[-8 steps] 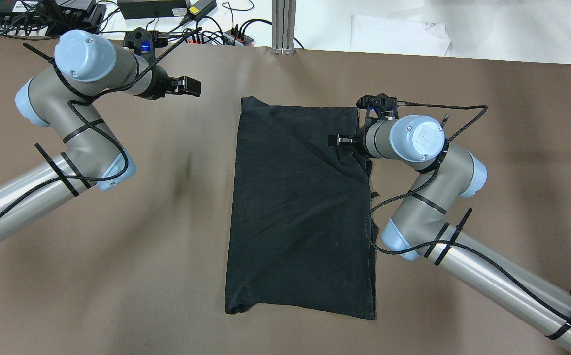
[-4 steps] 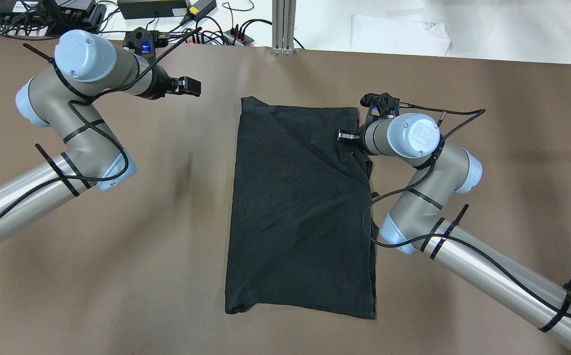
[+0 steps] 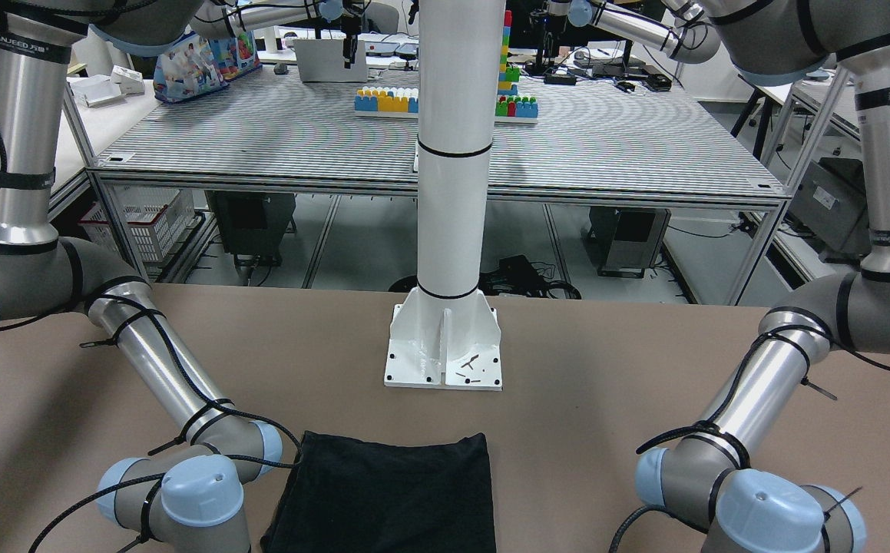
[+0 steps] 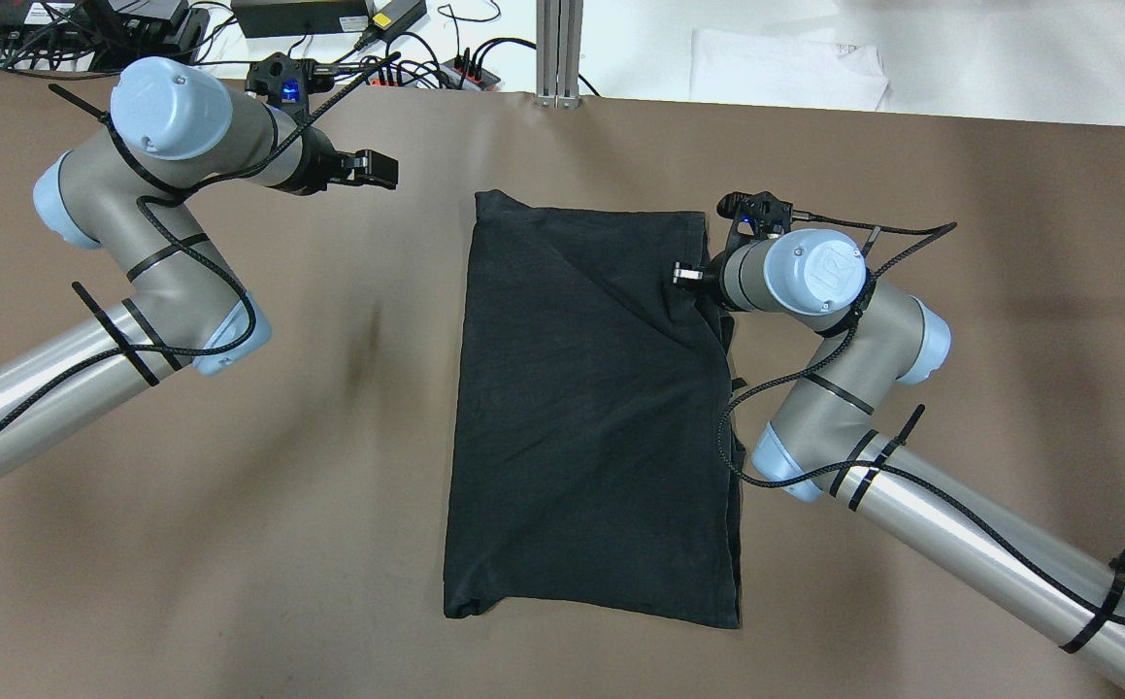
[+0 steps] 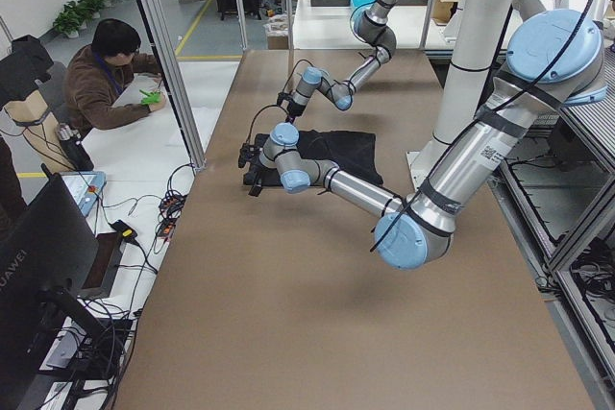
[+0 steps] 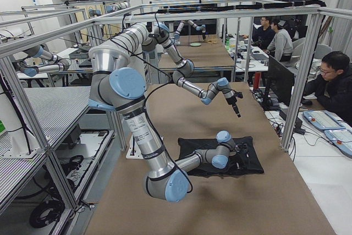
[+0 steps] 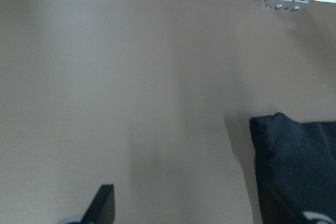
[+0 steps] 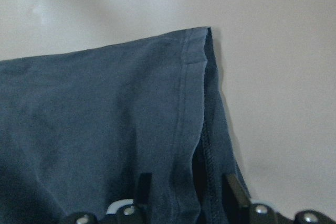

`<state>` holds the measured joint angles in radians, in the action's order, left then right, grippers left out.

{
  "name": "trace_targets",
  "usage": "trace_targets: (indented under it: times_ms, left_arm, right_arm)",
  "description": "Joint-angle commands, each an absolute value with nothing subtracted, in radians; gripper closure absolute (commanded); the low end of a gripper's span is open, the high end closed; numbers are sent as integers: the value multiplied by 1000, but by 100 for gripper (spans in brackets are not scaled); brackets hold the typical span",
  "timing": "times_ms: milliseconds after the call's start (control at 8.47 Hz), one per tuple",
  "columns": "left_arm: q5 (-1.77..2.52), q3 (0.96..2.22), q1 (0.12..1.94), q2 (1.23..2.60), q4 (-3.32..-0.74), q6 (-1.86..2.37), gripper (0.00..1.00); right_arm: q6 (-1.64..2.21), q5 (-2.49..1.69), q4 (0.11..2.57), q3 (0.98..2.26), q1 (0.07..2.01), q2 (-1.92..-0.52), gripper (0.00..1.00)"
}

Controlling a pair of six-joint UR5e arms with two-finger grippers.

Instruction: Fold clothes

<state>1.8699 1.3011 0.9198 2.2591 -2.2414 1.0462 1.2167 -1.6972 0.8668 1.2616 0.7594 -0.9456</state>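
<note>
The black garment [image 4: 591, 417] lies folded flat in a tall rectangle at the middle of the brown table; it also shows in the front view [image 3: 391, 491]. My right gripper [image 4: 680, 275] is low over its far right corner, near the hemmed edge. In the right wrist view the gripper [image 8: 187, 187] is closing, with the hem [image 8: 184, 103] running between its fingers. My left gripper [image 4: 382, 171] is open and empty over bare table, left of the garment's far left corner [image 7: 273, 124]. No white mark shows.
The white pillar's base [image 3: 443, 349] stands on the table at the robot's side of the garment. Cables and power bricks [image 4: 329, 19], an aluminium post [image 4: 559, 49] and a white sheet [image 4: 785, 68] lie beyond the far edge. Operators sit beside the table [image 5: 110, 74].
My right gripper has come down and slightly to the right, near the garment's right edge. The left arm has hardly moved. The garment lies as before.
</note>
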Motion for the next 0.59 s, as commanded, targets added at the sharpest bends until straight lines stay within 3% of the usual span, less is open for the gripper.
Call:
trace_targets:
  times_ms: [0, 472]
  left_arm:
    - [1870, 1301, 919, 2260, -2241, 1046, 0]
    - [1870, 1301, 922, 2260, -2241, 1046, 0]
  right_arm:
    - [1216, -1698, 867, 1261, 759, -945, 79]
    - [1215, -1697, 867, 1246, 759, -924, 78]
